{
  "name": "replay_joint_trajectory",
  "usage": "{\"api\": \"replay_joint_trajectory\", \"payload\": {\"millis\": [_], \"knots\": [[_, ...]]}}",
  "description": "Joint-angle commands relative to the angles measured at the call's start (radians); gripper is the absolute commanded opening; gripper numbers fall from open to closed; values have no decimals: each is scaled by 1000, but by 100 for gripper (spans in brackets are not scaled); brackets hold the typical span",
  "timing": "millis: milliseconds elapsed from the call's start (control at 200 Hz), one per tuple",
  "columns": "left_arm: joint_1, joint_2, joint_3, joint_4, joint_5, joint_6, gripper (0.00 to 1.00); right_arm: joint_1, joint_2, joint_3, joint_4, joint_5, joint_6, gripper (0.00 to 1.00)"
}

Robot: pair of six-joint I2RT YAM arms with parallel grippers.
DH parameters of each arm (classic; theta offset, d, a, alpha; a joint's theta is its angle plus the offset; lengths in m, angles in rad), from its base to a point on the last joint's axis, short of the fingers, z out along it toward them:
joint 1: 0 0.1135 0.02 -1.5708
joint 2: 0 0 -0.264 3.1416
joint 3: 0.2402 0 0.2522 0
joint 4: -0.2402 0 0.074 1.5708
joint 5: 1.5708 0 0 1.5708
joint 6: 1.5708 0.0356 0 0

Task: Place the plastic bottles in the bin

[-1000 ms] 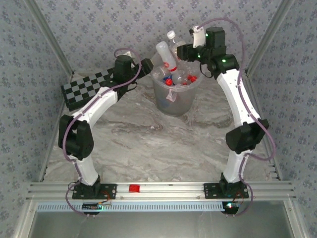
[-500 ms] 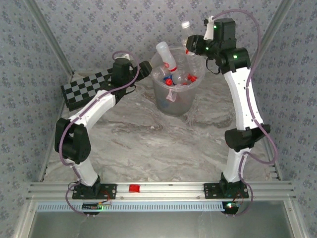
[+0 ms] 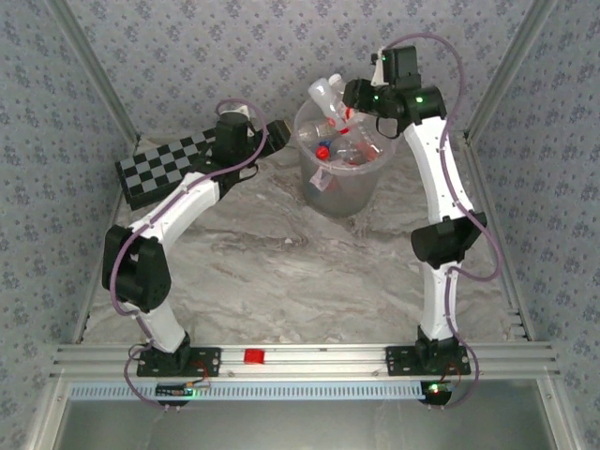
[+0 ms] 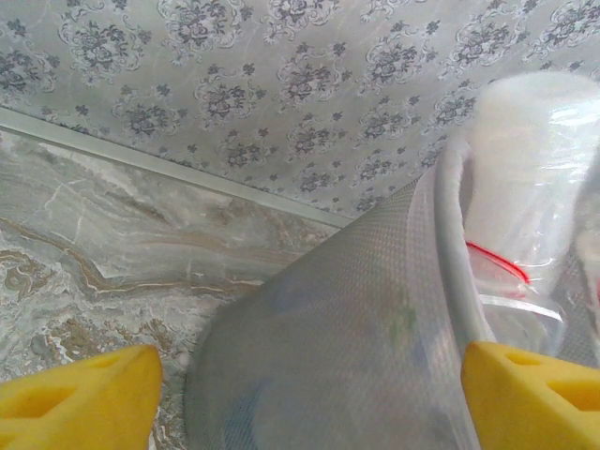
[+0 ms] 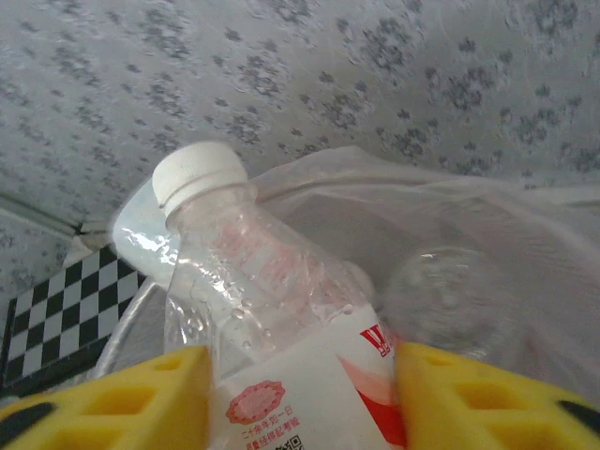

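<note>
**Bottle brought down over the bin**

My right gripper has dropped from its high point of half a second ago and swung left, so it now sits over the far right of the bin's mouth. It is clamped on a bottle. In the right wrist view the red-labelled body fills the gap between my yellow fingers and touches both. The bottle's white cap points away from me, up and to the left, over the bin's far-left rim. Below it, inside the liner, more bottles lie heaped, with red and blue caps showing. The bin stands at the back of the table, just right of the chessboard.

My left gripper is at the bin's left side, near the rim. Its fingers are apart, and in the left wrist view the bin's wall lies between them. I cannot tell whether either finger touches it.
</note>
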Motion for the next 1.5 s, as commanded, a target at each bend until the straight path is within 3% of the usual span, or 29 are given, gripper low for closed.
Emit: {"api": "replay_joint_trajectory", "payload": {"millis": [0, 405, 680, 945, 1104, 1224, 1494], "knots": [[-8, -22, 16, -3, 13, 16, 84, 14, 39, -6, -101, 27, -8, 64], [-8, -25, 4, 1, 17, 15, 84, 15, -100, -7, 25, 116, -69, 84], [-10, -44, -16, 10, 20, 9, 84, 5, -108, -47, 12, 125, -88, 84], [-11, -84, -48, 10, 16, 15, 84, 14, -75, -155, 39, 206, -114, 71], [-13, -102, -55, 1, 12, 24, 84, 14, -74, -151, 56, 170, -118, 68], [-13, -110, -57, -6, 8, 32, 85, 18, -116, -149, 75, 156, -119, 69], [-13, -140, -73, -28, -16, 72, 86, -15, -257, -214, 93, 148, -127, 82]]}}
